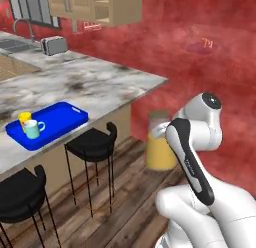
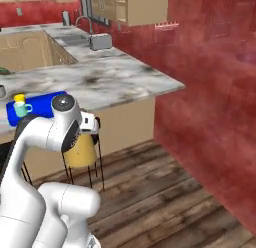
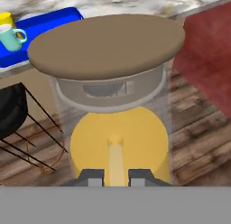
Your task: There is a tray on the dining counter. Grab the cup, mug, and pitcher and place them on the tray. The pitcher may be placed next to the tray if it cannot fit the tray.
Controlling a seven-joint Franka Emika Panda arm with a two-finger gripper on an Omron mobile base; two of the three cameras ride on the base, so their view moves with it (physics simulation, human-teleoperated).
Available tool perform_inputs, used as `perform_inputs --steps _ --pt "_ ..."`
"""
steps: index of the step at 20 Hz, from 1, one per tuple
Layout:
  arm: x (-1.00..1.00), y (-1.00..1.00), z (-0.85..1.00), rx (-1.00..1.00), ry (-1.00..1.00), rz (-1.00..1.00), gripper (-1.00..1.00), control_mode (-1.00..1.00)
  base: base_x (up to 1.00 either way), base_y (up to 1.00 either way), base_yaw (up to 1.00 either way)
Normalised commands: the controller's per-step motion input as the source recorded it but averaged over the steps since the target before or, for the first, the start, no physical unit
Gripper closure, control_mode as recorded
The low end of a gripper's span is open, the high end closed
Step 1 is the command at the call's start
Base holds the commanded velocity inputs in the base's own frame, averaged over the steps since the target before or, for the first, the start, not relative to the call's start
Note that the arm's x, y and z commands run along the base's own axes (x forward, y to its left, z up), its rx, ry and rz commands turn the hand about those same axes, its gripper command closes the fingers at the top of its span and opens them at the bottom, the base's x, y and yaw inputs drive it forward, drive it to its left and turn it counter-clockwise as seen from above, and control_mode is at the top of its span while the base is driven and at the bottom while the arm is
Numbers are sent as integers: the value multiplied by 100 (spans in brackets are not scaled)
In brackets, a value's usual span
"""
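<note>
Hand view shows the gripper (image 3: 115, 177) clamped on a clear glass pitcher (image 3: 118, 123) of yellow liquid with a round tan lid, held in the air off the grey-white marble dining counter (image 1: 95, 84), near the counter's flat blue tray (image 1: 60, 117) bearing a yellow cup (image 1: 24, 117) and teal mug (image 1: 33, 128), above the wooden floor (image 2: 165, 192).

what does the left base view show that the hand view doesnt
Left base view: the toaster and sink faucet far along the worktop, the wall cabinets, and the arm with the pitcher held in the air beside the dining counter.
Hand view: the pitcher's round tan lid from close up, the handle running down between the shut fingertips.
Both: the blue tray on the counter carrying the yellow cup and teal mug, a black stool, and the wood floor.
</note>
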Motion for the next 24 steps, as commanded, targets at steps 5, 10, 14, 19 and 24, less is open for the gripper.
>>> perform_inputs --steps 5,10,14,19,24 --pt "0 0 0 0 0 0 100 100 17 0 68" --pt "0 0 0 0 0 0 100 100 23 0 60" --pt "0 0 0 0 0 0 100 100 31 0 47" --pt "0 0 0 0 0 0 100 100 40 -8 31" --pt "0 0 0 0 0 0 100 100 44 -27 14"
